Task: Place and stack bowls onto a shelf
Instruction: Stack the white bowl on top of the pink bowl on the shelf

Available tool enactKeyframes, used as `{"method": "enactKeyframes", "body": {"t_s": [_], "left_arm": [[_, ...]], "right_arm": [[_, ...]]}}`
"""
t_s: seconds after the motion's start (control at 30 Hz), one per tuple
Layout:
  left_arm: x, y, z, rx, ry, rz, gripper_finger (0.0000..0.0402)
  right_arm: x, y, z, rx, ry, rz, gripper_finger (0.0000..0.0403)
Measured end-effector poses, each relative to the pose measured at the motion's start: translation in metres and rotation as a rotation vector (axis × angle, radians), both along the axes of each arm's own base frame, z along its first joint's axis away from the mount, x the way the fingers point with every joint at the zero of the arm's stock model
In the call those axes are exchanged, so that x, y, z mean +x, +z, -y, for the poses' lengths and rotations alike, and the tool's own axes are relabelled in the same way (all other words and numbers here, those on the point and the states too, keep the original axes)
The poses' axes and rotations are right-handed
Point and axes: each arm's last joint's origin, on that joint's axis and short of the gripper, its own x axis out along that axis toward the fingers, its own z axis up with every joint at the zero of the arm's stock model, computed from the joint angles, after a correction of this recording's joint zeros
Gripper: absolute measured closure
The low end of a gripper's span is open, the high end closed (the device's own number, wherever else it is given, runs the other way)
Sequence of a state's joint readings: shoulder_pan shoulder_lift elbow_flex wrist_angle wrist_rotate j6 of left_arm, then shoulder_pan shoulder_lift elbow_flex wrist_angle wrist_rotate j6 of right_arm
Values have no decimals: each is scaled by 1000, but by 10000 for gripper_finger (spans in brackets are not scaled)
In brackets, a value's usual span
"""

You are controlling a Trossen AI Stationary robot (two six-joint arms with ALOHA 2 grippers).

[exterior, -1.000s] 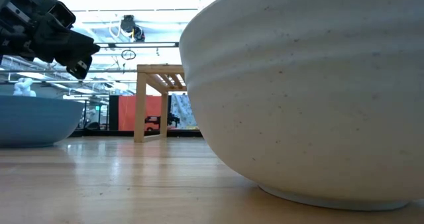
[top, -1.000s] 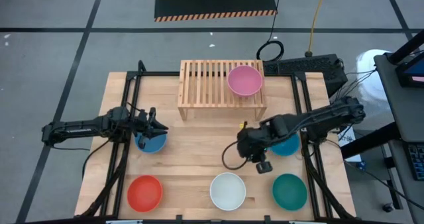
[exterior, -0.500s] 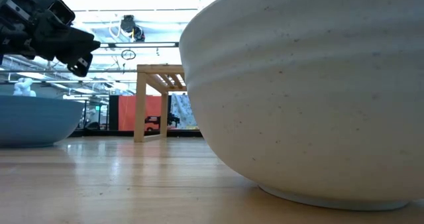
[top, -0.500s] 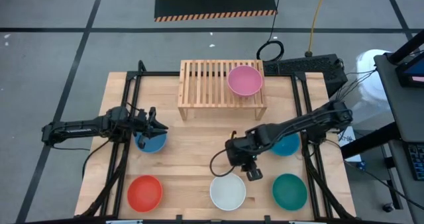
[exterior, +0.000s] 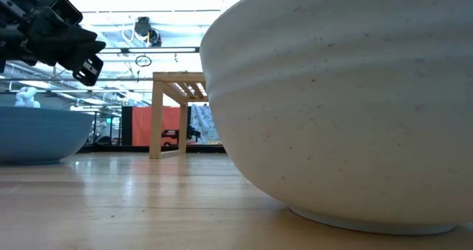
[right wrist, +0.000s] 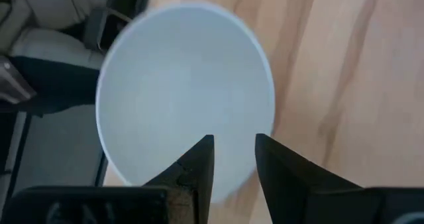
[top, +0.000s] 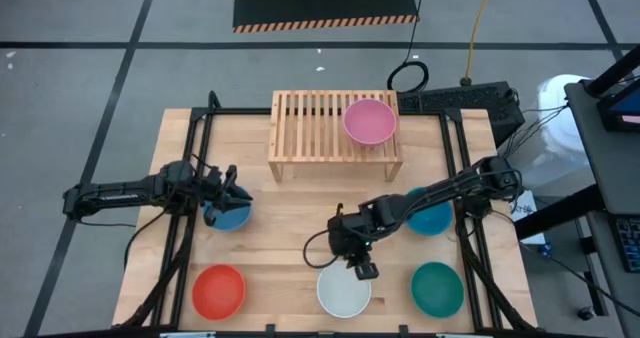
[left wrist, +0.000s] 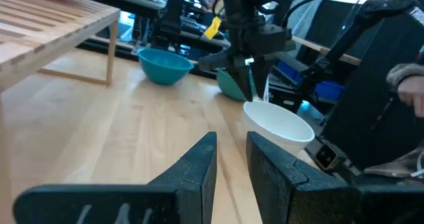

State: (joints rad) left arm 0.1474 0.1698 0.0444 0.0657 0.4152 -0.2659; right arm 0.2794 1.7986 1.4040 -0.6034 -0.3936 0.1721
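1. Here's the white bowl (top: 344, 289) at six o'clock on the bench (top: 300, 228), sitting upright on the front edge, and the right end effector (top: 357, 261) is poised directly over its far rim.
2. The right wrist view looks straight down into that bowl, fingers parted by a narrow gap, nothing between them — empty for now.
3. Rest of the field: red bowl (top: 218, 290) at seven o'clock, teal green bowl (top: 437, 288) at five, one blue bowl (top: 433, 218) at three under the right arm, the other blue bowl (top: 230, 214) at nine.
4. The pink bowl (top: 369, 121) is already up on the shelf (top: 310, 126), on its right half at twelve o'clock; the left half is bare slats.
5. The left end effector (top: 226, 188) hovers just over the nine o'clock blue bowl, fingers slightly apart, holding nothing.
6. Where could it slip? I'd say the rim pinch: that gap is slim, so a finger could land on top of the white rim instead of straddling it and tip or skid the bowl on the smooth wood.
7. It sits close to the front edge, too — a shove outward might send it off the bench.
8. Surface is pale, bare wood planks framed by black rails.
9. Beyond it: grey floor with taped lines, a striped hazard mat at twelve o'clock, cables and dark equipment at two, and a person's hand (left wrist: 407, 85) in the left wrist view.
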Motion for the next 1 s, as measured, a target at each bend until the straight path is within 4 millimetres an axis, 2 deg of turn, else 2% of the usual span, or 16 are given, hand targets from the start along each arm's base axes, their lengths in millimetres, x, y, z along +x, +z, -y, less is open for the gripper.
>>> {"method": "enactKeyframes", "body": {"t_s": [0.17,0.33,0.6,1.0], "left_arm": [[0,2,2,-2,-41,17,314],[0,2,3,3,-55,20,314],[0,2,4,21,-65,25,314],[0,2,4,27,-66,29,314]], "right_arm": [[1,0,-4,-77,-30,45,300],[0,-1,-8,-78,-46,42,300],[-4,-27,-7,-128,-69,23,300],[-8,-47,-6,-94,-91,69,300]]}}
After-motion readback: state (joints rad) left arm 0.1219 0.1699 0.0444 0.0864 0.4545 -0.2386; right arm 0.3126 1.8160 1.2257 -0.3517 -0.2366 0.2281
